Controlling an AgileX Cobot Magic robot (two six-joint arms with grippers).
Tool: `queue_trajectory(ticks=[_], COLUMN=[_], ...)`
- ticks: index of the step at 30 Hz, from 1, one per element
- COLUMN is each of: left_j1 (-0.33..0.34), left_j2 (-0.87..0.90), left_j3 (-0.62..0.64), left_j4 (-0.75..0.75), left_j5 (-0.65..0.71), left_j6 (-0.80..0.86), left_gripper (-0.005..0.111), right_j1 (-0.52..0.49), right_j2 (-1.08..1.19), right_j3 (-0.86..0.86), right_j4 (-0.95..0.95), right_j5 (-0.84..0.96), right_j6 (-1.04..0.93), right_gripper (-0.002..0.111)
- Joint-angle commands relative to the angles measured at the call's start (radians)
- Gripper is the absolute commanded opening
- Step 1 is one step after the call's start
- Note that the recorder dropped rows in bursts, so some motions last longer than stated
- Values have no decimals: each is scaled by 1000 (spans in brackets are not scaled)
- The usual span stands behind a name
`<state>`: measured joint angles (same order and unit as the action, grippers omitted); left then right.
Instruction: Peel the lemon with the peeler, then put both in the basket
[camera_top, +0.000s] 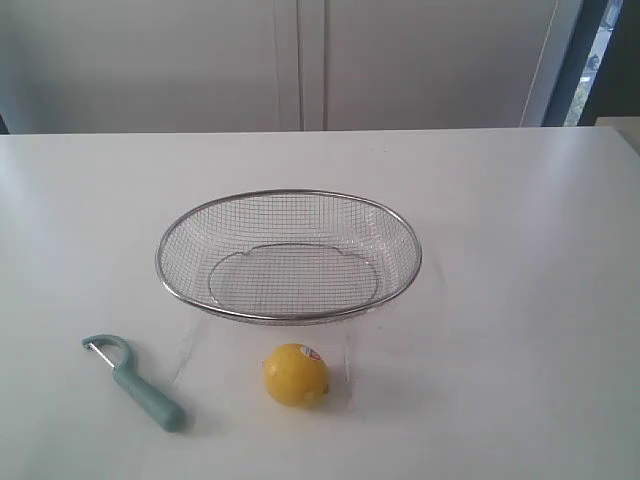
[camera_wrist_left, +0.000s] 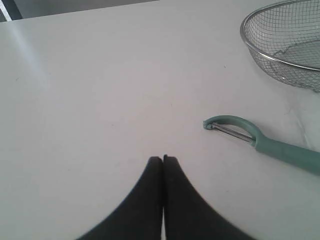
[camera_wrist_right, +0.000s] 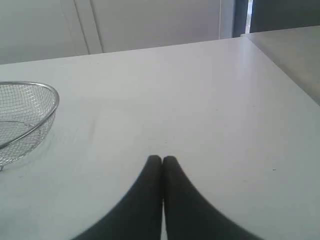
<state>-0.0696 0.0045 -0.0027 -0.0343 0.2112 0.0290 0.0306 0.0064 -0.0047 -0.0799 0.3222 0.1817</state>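
Pale teal-green plastic peeler: on white tabletop, left of silver wire-mesh basket; head toward clenched, empty left jaws, handle trailing away. Right jaws clenched, farther.

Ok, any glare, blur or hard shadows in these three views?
Exterior view: soft even light, faint shadows by lemon and peeler. Left wrist view: left pincer soft-edged, peeler sharp. Right wrist view: mild sheen on the table, right pincer blurred too.

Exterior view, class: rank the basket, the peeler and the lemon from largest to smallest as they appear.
1. basket, clearly largest.
2. peeler, longer than the lemon but thin.
3. lemon, shorter yet bulkier, so the last two are close.
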Motion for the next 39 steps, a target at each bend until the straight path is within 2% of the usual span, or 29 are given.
queue_trajectory(ticks=[1, 18, 24, 30, 39], left_j1=[-1, -1, -1, -1, -1], left_j2=[-5, -5, -5, -5, -5], left_j3=[3, 3, 3, 3, 3], left_j4=[-1, -1, -1, -1, -1], left_j5=[-1, -1, -1, -1, -1], left_j6=[-3, -3, -3, -3, -3], left_gripper=[0, 0, 0, 0, 0], right_j1=[-3, -3, -3, -3, -3], right_j2=[-6, -6, -6, -6, -6], right_j3=[5, 5, 5, 5, 5], right_j4=[-2, -2, -2, -2, -2], right_j5=[-9, -42, -231, -311, -595], right_j6=[-1, -1, -1, -1, 7], right_gripper=[0, 0, 0, 0, 0])
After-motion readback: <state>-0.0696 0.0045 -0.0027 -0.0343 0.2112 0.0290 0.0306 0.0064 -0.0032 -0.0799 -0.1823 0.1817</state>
